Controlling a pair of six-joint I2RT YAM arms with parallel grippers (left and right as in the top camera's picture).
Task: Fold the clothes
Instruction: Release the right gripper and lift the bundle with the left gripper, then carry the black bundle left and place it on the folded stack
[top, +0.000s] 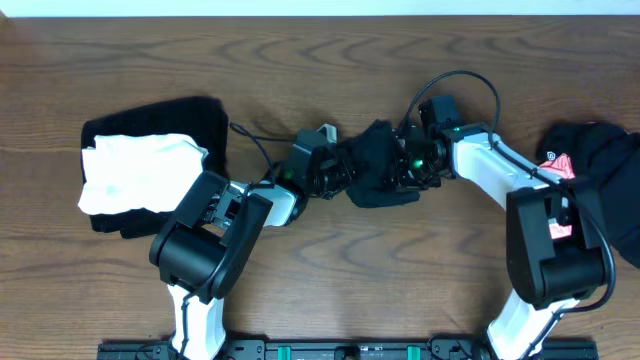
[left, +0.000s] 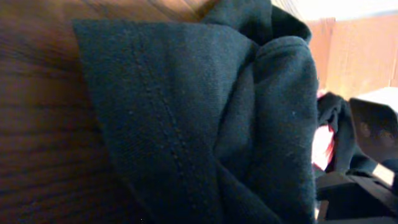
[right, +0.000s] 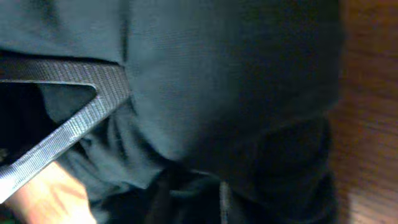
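My left gripper (top: 338, 172) is clamped shut on the bunched black T-shirt (top: 372, 160) at the middle of the desk (top: 400, 290). My right gripper (top: 402, 166) is buried in its other side (cloth hides the jaws, so I cannot tell their state). A white garment (top: 135, 172) lies on a black stack (top: 205, 125) near the left edge

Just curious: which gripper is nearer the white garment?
Left. The left gripper is at the black shirt, on the side facing the white garment; the right gripper is at its far side.
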